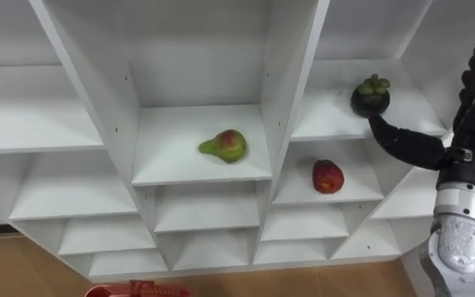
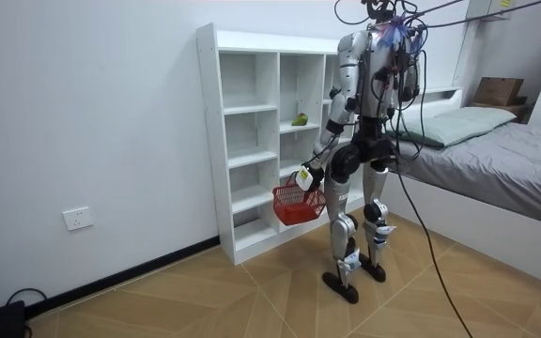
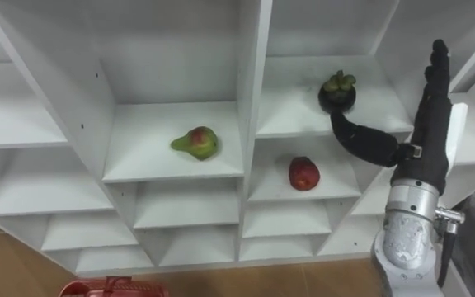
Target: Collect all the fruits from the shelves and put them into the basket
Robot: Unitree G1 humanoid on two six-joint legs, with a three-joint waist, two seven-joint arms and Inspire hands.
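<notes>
Right robot hand [image 1: 472,139] reaches into the closet [image 1: 299,74], fingers straight and apart, thumb in front of the mangosteen [image 1: 370,94]. Pear [image 1: 226,145] and red fruit [image 1: 327,176] lie uncollected on their shelves. Left robot hand [image 2: 306,176] grips the basket [image 2: 298,203].

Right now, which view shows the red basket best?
The room view: the whole red basket hangs from the left hand, low in front of the white shelf unit. Both eye views catch a strip of its rim at their bottom edge, left of centre.
</notes>
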